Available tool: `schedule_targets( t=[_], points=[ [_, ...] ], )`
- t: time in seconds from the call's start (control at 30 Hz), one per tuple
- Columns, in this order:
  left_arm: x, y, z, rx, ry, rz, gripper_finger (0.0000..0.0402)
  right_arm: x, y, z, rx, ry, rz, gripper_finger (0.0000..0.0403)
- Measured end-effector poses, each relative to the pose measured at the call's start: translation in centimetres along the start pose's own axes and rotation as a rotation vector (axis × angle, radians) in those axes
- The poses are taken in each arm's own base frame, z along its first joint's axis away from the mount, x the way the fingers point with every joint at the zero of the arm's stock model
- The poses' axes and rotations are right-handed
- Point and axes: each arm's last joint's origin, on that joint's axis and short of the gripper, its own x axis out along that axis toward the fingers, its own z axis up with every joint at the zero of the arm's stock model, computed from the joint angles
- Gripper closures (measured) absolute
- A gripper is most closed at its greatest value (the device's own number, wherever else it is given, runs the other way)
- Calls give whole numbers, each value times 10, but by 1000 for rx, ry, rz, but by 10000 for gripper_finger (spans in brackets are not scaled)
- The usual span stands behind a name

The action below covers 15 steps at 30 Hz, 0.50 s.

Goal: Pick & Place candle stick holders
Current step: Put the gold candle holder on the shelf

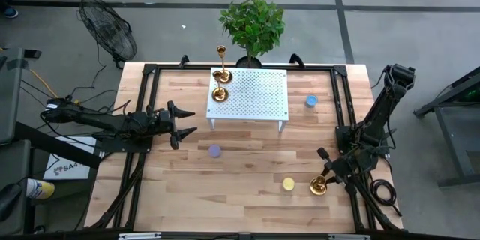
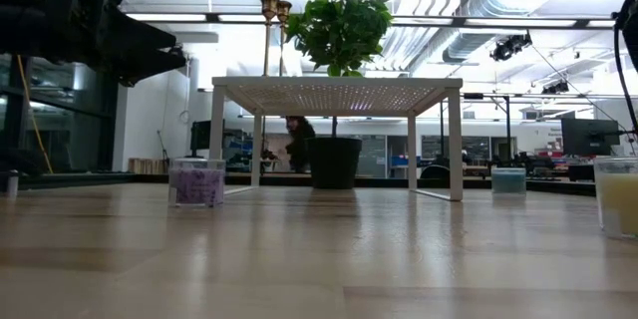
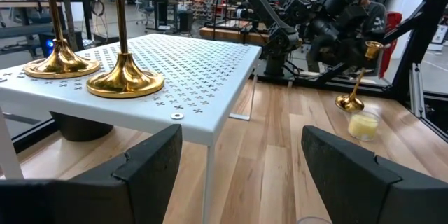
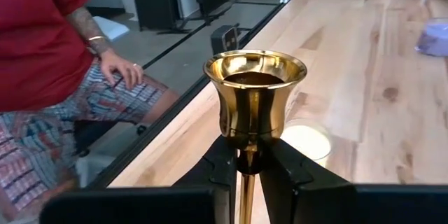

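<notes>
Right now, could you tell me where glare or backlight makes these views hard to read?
Low view: bright ceiling lights silhouette the white perforated table and the potted plant. Right wrist view: the brass candle holder's cup carries strong highlights. High view: evenly lit.

Two candle stick holders [image 1: 220, 82] stand on the perforated stand's [image 1: 259, 97] left part, at the table's [image 1: 247, 187] rear middle; a plant [image 1: 253, 26] sits behind it; a third holder [image 1: 319, 186] stands front right, beside a candle [image 1: 289, 184].
</notes>
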Motion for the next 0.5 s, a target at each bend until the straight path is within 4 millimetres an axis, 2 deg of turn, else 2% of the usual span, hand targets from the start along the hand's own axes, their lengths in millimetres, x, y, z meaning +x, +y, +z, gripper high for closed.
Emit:
schedule_targets(
  t=[0.27, 0.5],
  points=[
    [0, 0, 0, 0, 0, 0, 110, 0, 0, 8, -7, -72, -80, 370],
    [0, 0, 0, 0, 0, 0, 110, -2, 0, 30, -70, -161, -258, 367]
  ],
)
